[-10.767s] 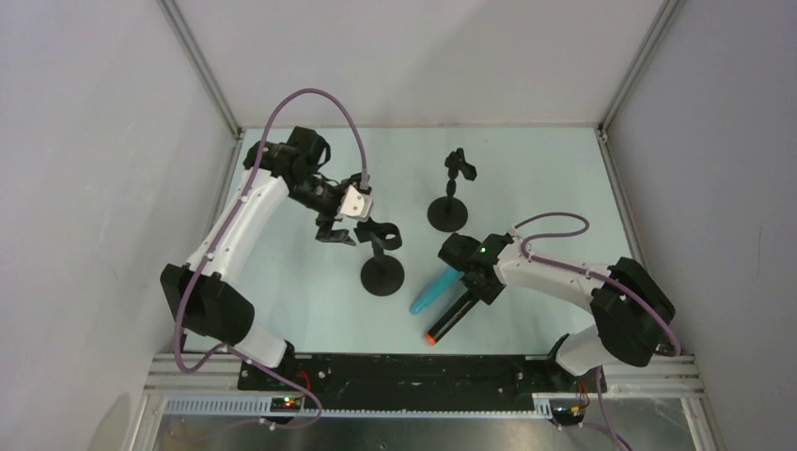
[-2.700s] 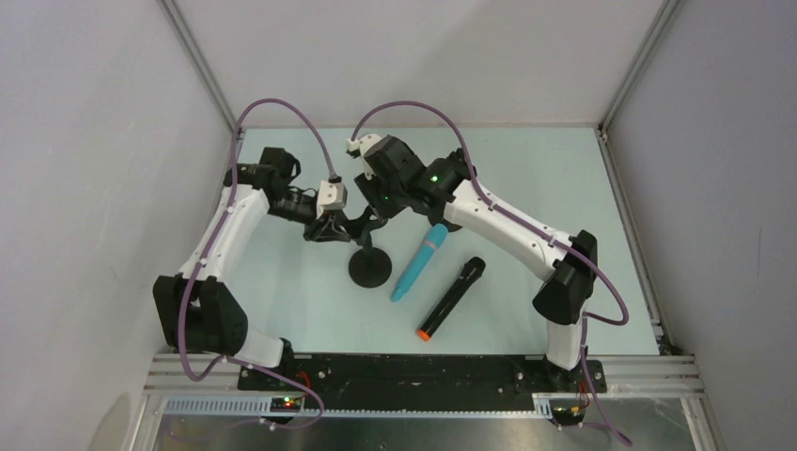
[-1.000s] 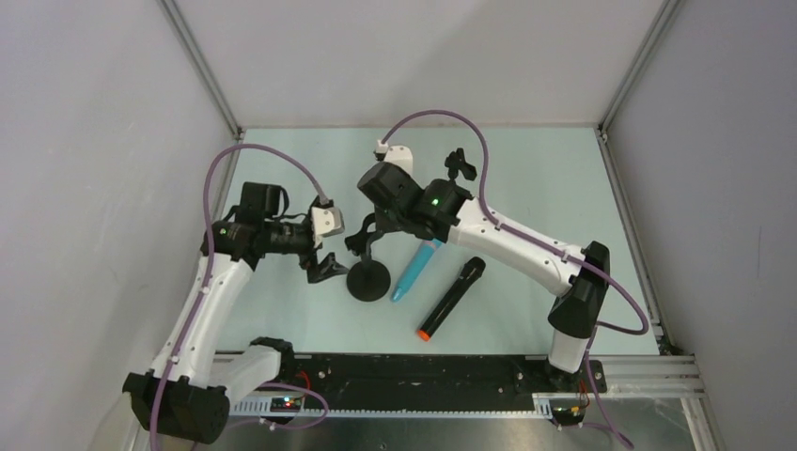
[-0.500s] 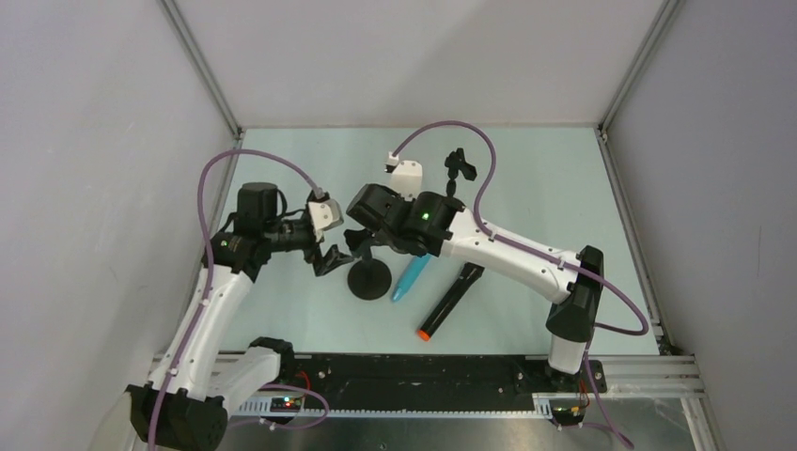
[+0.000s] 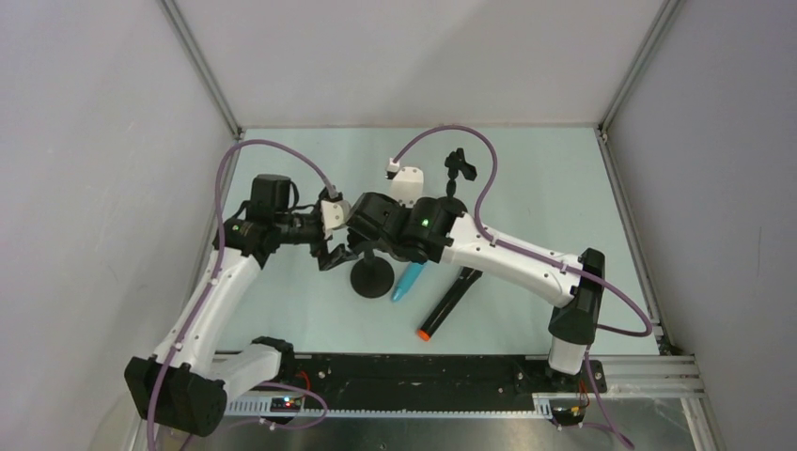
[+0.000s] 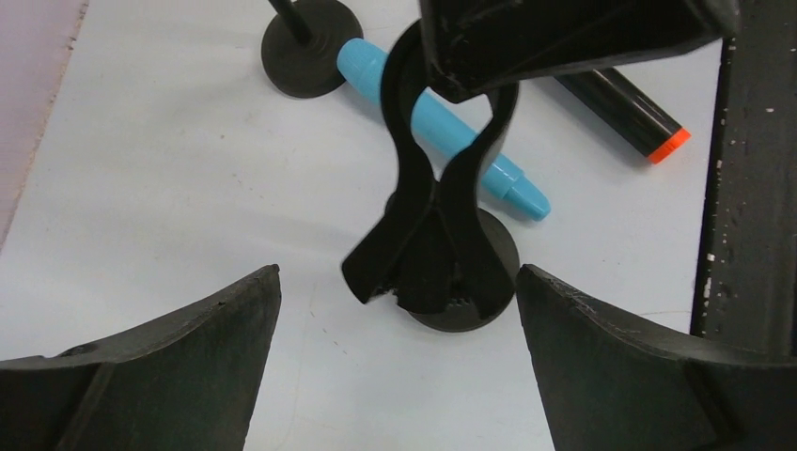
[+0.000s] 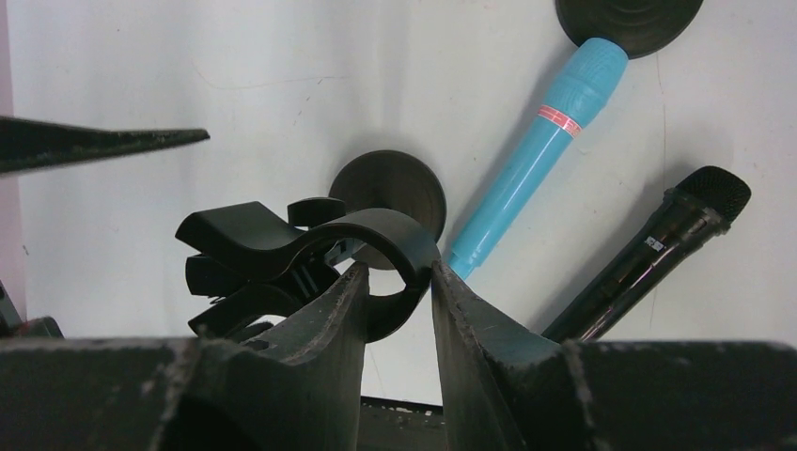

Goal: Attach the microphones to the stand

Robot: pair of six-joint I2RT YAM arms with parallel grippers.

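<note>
turquoise microphone (image 5: 410,280) and black orange-capped microphone (image 5: 446,305) lay unclipped beside the black round-based stand (image 5: 372,279), right pincer (image 7: 390,272) pinching its clip (image 7: 310,235), left pincer (image 6: 397,272) gaping empty.

The blue microphone (image 7: 536,150) is made of smooth plastic with a soft sheen, and its head is finely textured. The black microphone (image 7: 648,249) is finished in matt black, with a grille-like head and a smooth orange plastic cap (image 6: 669,146). The clip (image 6: 428,235) and round base (image 7: 387,188) of the stand are moulded in semi-matt black plastic. The fingers (image 6: 179,366) of the left gripper (image 6: 397,272) are formed of dull, faintly lined black plastic. The table (image 6: 169,169) is covered by a smooth, matt, pale surface, lightly scuffed. The arm shells (image 5: 512,258) are cased in glossy white plastic, and the frame rails (image 5: 202,70) are seen as brushed metal.
</note>
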